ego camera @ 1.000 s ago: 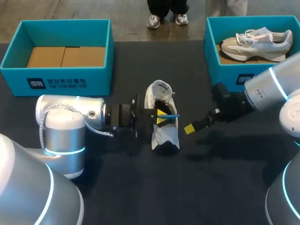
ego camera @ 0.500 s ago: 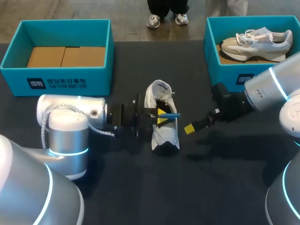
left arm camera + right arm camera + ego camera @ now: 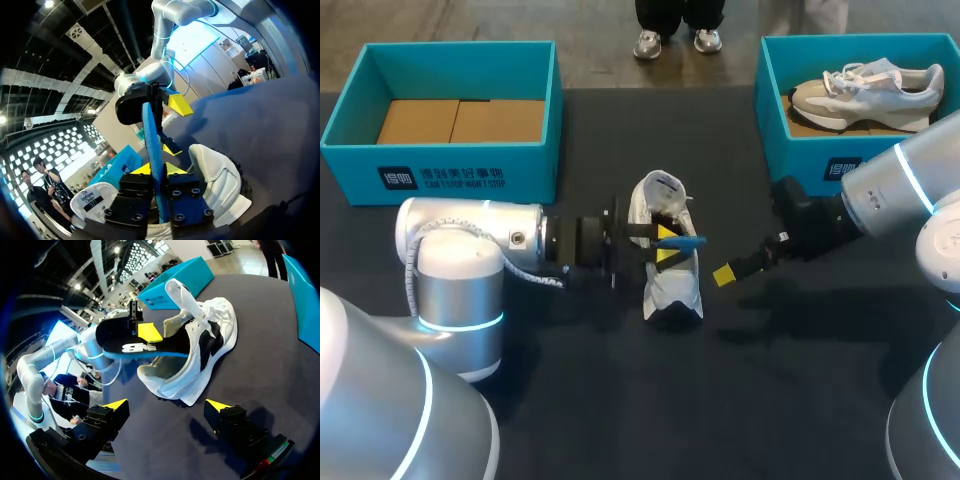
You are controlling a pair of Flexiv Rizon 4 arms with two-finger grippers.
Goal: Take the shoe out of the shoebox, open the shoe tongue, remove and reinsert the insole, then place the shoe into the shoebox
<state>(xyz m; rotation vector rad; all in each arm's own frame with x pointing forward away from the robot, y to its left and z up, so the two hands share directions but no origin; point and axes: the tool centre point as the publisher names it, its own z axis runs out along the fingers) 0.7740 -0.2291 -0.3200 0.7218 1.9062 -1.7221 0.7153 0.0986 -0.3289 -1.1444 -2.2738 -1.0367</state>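
Observation:
A white shoe stands on the dark table at the middle, and it also shows under my left gripper and ahead of my right gripper. My left gripper is shut on the insole, a black one with a blue edge, held over the shoe's opening. In the right wrist view the insole reaches with one end into the shoe. My right gripper stands open just right of the shoe, holding nothing.
A teal shoebox at the back right holds a second, grey-and-white shoe. Another teal box at the back left holds cardboard. Bare dark table lies in front of the shoe.
My left gripper has lifted the insole slightly at the shoe's opening. The right arm and the shoe have stayed where they were.

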